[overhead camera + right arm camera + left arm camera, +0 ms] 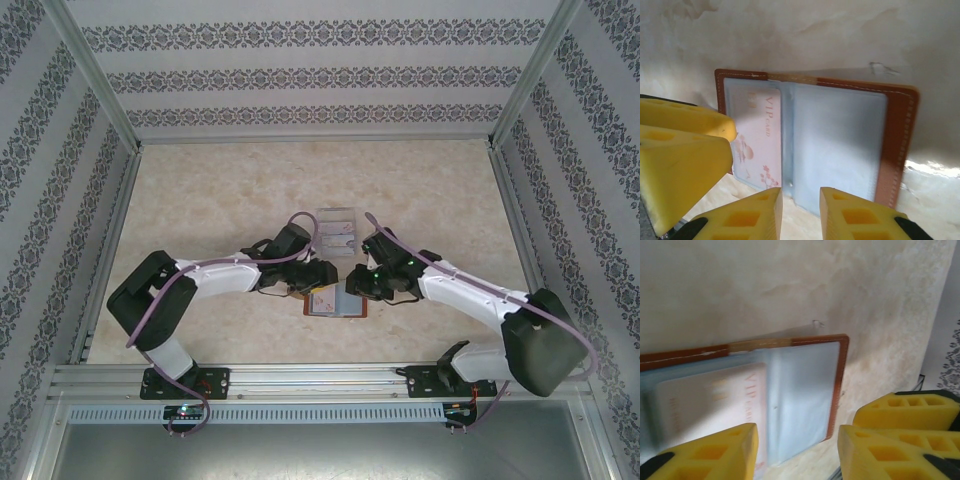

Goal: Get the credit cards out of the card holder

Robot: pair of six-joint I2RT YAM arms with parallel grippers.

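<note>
Card holder (337, 303) lying open and flat on the table (200, 220) between the arms, its pale card (757, 145) sleeved lengthwise along the fold (789, 150) on the side nearer the left gripper (797, 445); the right gripper (801, 215) hovers at the fold's far end, and both sets of jaws stand apart, empty.

The table (200, 200) had a pale, marbled beige top. A clear stand (336, 225) stood on it near the middle, toward the far side. Walls (300, 60) papered in grey floral bands closed in three sides, with metal posts (93, 75) at the far corners. A metal rail (320, 372) ran along the near edge.
</note>
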